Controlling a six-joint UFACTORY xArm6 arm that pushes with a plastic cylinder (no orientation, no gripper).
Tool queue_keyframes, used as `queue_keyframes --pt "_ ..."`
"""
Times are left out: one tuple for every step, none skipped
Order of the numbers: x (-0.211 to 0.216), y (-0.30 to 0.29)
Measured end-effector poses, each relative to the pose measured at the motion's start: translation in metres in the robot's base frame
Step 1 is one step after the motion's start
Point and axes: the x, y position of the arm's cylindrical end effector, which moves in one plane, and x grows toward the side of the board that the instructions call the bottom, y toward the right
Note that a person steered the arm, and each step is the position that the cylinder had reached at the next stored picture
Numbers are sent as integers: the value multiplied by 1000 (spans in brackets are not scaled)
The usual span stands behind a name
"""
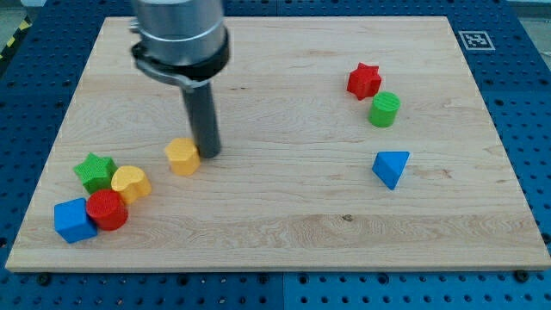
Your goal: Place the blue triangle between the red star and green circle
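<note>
At the view's lower left, on the wooden counter, sat a tight cluster: a blue cube nearest the corner, a red cylinder touching its right side, a green star above them, and a yellow block, rounded on top, just beside the star and the red cylinder. Further right lay a yellow hexagon, and my tip stood at its right edge, touching it or nearly so; the dark rod rose from there toward the view's top into the arm's grey body. The arm ended in this plain rod, so it carried no end effector with jaws to be apart or together. Well apart, on the view's right half, the red star sat high, with the green circle just below and right of it, almost touching. The blue triangle lay below the green circle, near it but clear of it, not between the two.
</note>
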Motion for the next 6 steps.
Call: queue_keyframes --pt "3 -39" --pt "4 -59" --pt "3 -59" --pt "-51 -38" --pt "-131 -9" --pt "-179 48"
